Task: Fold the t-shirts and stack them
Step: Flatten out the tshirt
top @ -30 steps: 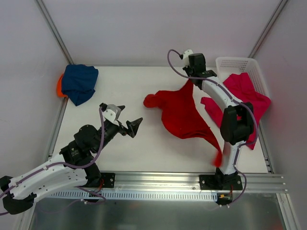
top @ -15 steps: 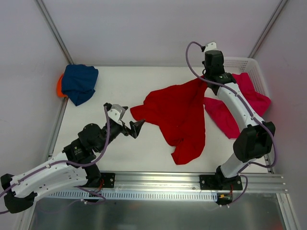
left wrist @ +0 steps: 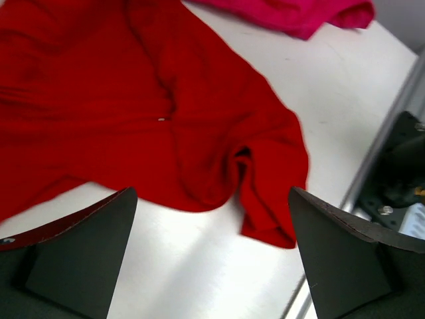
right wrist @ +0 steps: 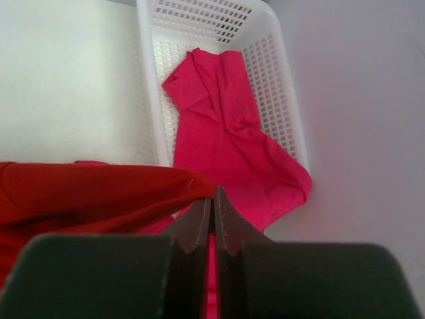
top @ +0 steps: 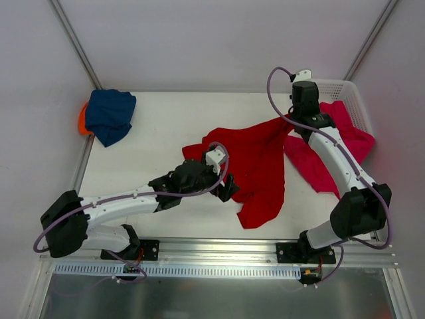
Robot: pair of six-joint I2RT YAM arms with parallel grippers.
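The red t-shirt point(top: 255, 159) lies crumpled mid-table, one corner lifted toward the back right. My right gripper point(top: 291, 120) is shut on that corner point(right wrist: 179, 183), its jaws pressed together at the cloth's edge point(right wrist: 213, 196). Stretched over the table, my left gripper point(top: 224, 189) hangs open well above the shirt's near edge. In the left wrist view its fingers point(left wrist: 86, 246) stand wide apart, with bare table and the red hem point(left wrist: 265, 199) between them. The pink t-shirt point(top: 339, 136) spills out of the basket. The navy t-shirt point(top: 109, 114) lies on the orange one point(top: 82, 121) at the back left.
The white lattice basket point(top: 329, 88) stands at the back right against the wall, its rim point(right wrist: 149, 86) just beyond my right gripper. A metal rail point(top: 219, 249) runs along the near edge, and walls close in the back and sides.
My left arm swung right across the table, reaching well above the red shirt's near edge. My right gripper carried the shirt's corner right and up, and the hanging cloth settled onto the table.
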